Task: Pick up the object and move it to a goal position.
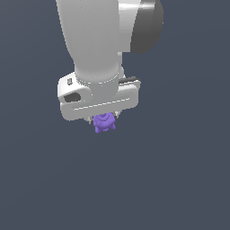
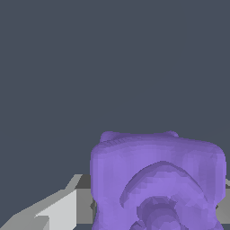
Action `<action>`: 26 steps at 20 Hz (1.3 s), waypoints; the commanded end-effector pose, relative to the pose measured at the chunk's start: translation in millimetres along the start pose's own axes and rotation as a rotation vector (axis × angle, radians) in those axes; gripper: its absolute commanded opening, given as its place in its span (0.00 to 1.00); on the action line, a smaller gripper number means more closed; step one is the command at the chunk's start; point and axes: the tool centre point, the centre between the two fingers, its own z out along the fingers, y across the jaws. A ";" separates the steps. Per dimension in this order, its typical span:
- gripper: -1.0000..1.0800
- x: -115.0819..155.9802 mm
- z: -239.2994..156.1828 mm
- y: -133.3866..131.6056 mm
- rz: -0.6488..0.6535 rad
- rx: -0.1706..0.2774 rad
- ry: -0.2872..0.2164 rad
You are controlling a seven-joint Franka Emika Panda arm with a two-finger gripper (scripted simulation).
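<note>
Pincer apparently clamped on purple object; fingers mostly hidden; open grey space all around.

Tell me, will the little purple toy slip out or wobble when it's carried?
The purple toy looks lumpy and rounded, so it might twist slightly in the pincer. It seems solid, probably not floppy. Being much smaller than the pincer, it's likely light.

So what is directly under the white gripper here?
The purple object sits right beneath the gripper, its lower part showing. Part of its top is hidden by the gripper body, but the jaw tips show on both sides.
</note>
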 end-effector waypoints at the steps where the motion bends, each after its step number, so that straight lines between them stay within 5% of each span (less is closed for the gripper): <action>1: 0.00 2.3 -18.4 6.7 0.000 0.000 -0.001; 26: 0.00 19.2 -110.7 42.5 0.000 0.000 -0.002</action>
